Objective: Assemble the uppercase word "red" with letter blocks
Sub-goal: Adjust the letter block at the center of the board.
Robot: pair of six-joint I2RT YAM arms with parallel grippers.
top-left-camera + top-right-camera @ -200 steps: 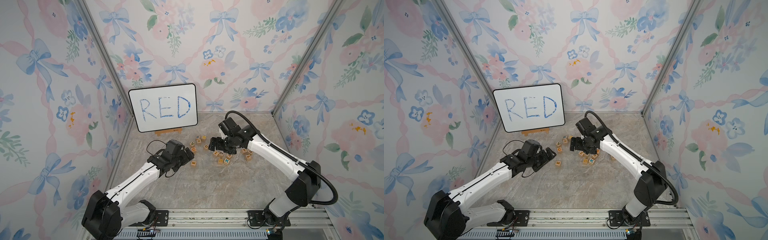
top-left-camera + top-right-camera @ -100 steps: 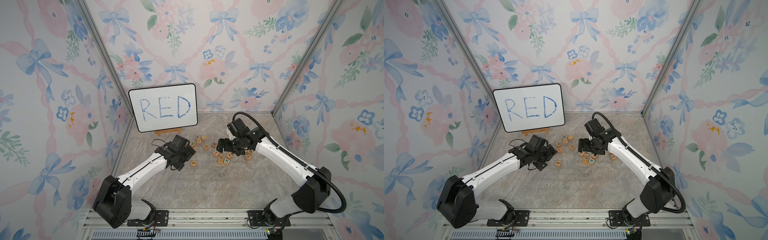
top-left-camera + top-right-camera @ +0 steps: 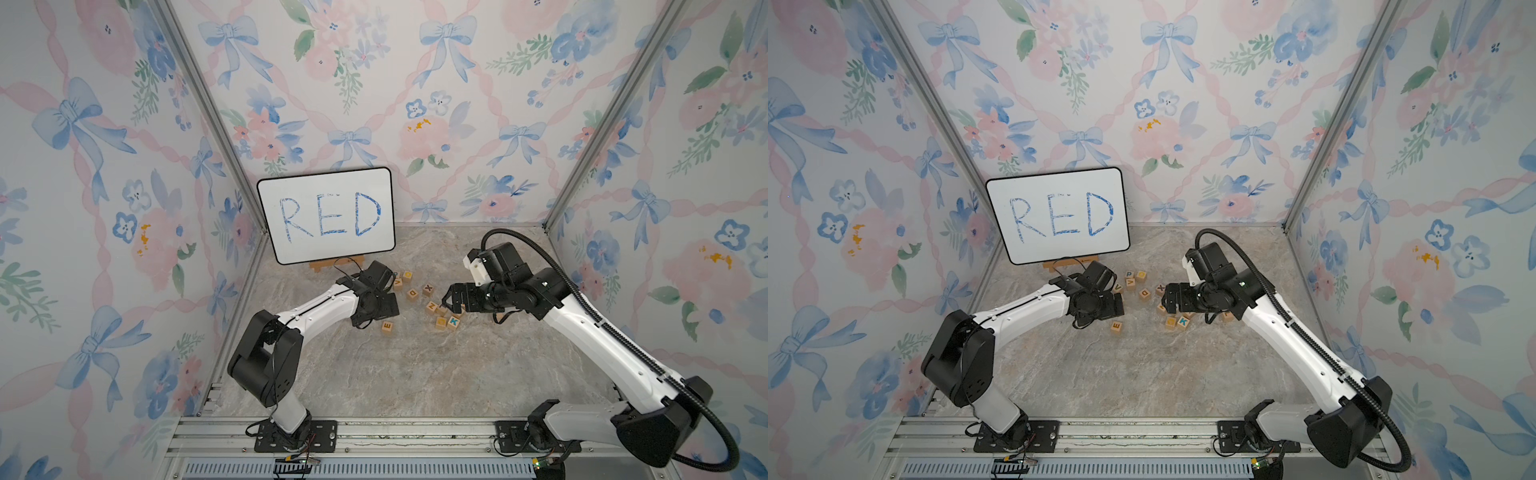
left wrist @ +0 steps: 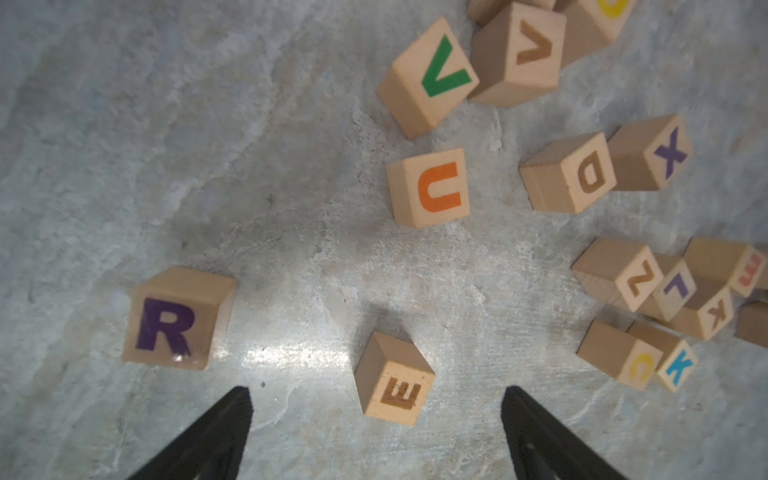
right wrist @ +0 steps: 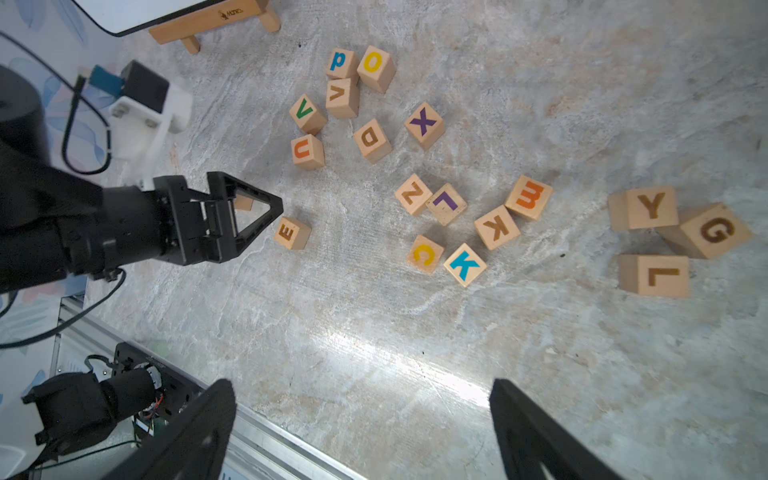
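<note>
Light-wood letter blocks lie scattered on the marble floor. The E block (image 4: 395, 380) (image 3: 387, 327) (image 3: 1116, 326) (image 5: 292, 232) sits loose just ahead of my left gripper (image 4: 377, 390) (image 3: 384, 308), whose jaws stand open on either side of it without touching. The purple-lettered R block (image 4: 176, 320) rests off to one side of that gripper, hidden under it in both top views. The D block (image 4: 569, 174) (image 5: 372, 140) (image 3: 412, 294) lies farther on, beside an X. My right gripper (image 5: 362, 386) (image 3: 451, 297) (image 3: 1169, 295) hovers open and empty by the Z, L, K cluster.
Other cubes surround these: U (image 4: 430, 189), green V (image 4: 428, 77), X (image 5: 424, 124), Z (image 5: 412, 194), blue K (image 5: 464, 264), and Y, G, L (image 5: 652, 274) farther right. A white board (image 3: 326, 216) reading RED stands on a wooden easel at the back left. Walls enclose three sides.
My left arm has reached forward, bringing its gripper up to the E block. My right gripper has drawn back a little to the right. The blocks have not moved.
</note>
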